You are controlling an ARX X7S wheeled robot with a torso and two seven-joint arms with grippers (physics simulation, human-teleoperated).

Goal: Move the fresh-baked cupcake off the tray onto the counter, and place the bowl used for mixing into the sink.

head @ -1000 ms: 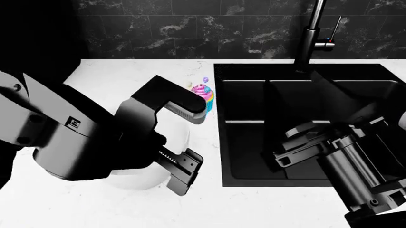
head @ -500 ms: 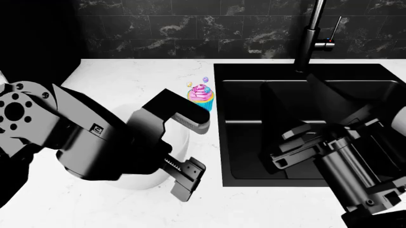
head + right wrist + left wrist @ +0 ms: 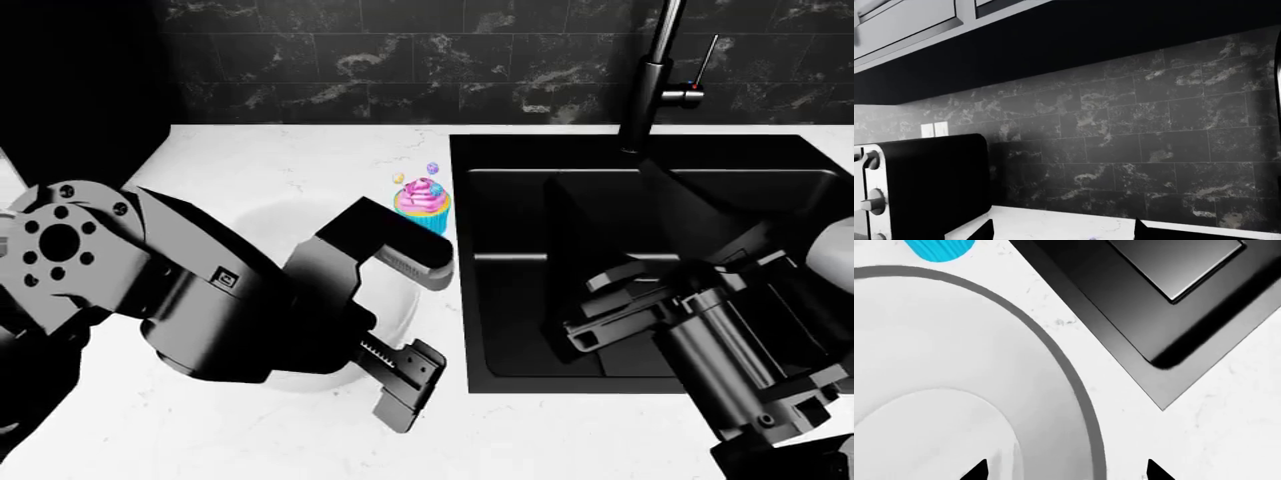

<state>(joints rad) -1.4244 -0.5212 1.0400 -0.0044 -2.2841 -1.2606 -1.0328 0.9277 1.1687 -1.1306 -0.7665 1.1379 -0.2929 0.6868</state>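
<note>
The cupcake (image 3: pixel 423 203) sits upright on the white marble table (image 3: pixel 267 160), just beside the left rim of the sink (image 3: pixel 641 260), pink swirl on top, blue wrapper below, its little ball toppers poking up behind it (no tray anywhere in these views). Just in front of it is the bowl (image 3: pixel 307 300), white on white and hard to pick out from the head camera, with most of it hidden beneath the left arm. The left end effector (image 3: pixel 407 325) hangs directly over the bowl's sink-side edge, jaws spread wide, one finger near the cupcake and the other nearer the table's front. The left wrist camera confirms it: the bowl's (image 3: pixel 954 390) grey-lined rim curves through the picture, one dark fingertip showing over the inside and the other over the bare table (image 3: pixel 1227 440) outside, so the rim lies between them; whether either one touches it I can't tell. A sliver of the cupcake's blue wrapper (image 3: pixel 941 247) peeks in at the edge of that view, and the corner of the sink (image 3: pixel 1167 300) cuts across beside the bowl. Over on the other side, the right end effector (image 3: pixel 601 310) hovers above the black basin, below the tall black faucet (image 3: pixel 654 80), and its opening I can't judge from here. Its wrist camera looks at dark marbled backsplash tiles (image 3: pixel 1134 140), with a black appliance with silver knobs (image 3: pixel 921 185) at one side.
</note>
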